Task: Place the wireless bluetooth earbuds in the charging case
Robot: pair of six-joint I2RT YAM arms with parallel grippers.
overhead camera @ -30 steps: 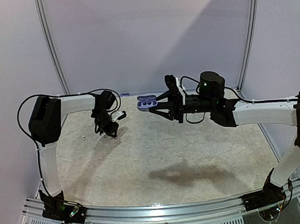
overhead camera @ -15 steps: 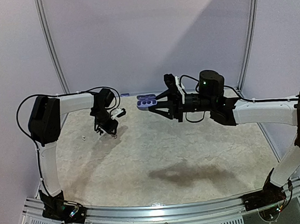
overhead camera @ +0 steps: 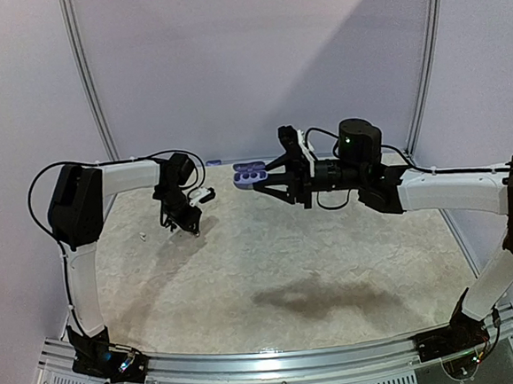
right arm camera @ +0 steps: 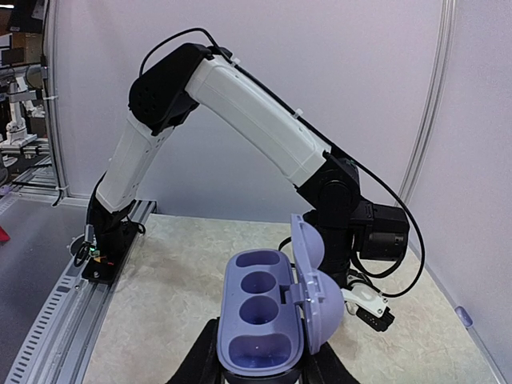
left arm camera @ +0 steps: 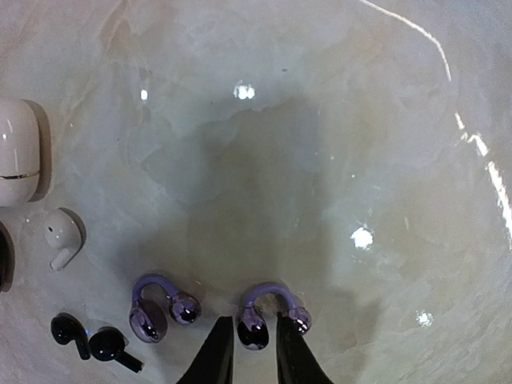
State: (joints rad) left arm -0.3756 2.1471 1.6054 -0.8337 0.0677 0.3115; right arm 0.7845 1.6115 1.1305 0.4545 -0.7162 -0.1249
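L gripper (left arm camera: 254, 320) narrowed round purple earbud (left arm camera: 270, 292), R gripper (right arm camera: 261, 366) still holding case (right arm camera: 260, 312).

I'm looking into a robotics lab cell. Plain pale panels (overhead camera: 255, 59) on metal poles (overhead camera: 85, 72) wall in the marble-look tabletop (overhead camera: 331, 239). An aluminium rail (overhead camera: 279, 361) runs along its near edge.

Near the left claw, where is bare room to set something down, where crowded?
Left wrist view: marbled tabletop is bare above and right of the two purple clip-shaped earbuds. Crowded at left: black buds, white bud, white rounded case.
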